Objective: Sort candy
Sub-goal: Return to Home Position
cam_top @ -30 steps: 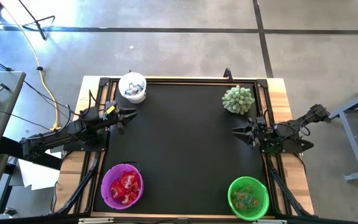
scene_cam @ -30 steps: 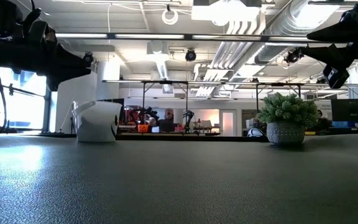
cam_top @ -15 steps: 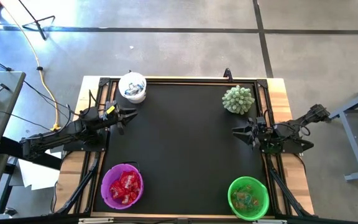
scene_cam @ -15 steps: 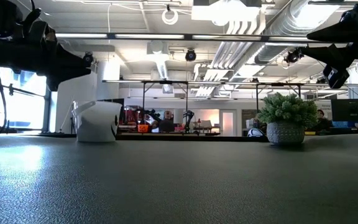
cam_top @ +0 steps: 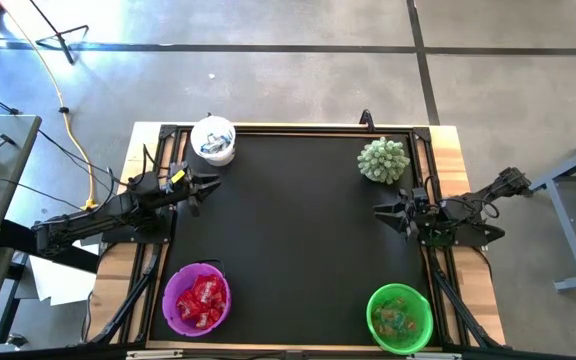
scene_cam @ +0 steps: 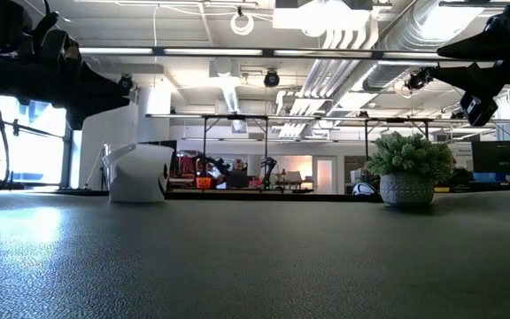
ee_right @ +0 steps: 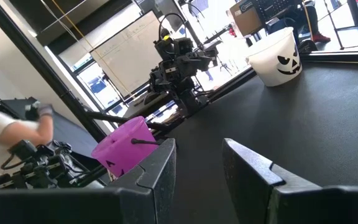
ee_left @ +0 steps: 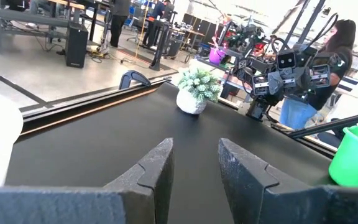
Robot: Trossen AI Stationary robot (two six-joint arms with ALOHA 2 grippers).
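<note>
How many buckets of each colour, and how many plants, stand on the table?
White bucket: 1
Purple bucket: 1
Green bucket: 1
Potted plant: 1
Total: 4

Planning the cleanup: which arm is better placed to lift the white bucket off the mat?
Probably left. The left gripper, open, hangs beside the white bucket on its side of the black mat; the right gripper, open, sits across the mat near the potted plant.
</note>
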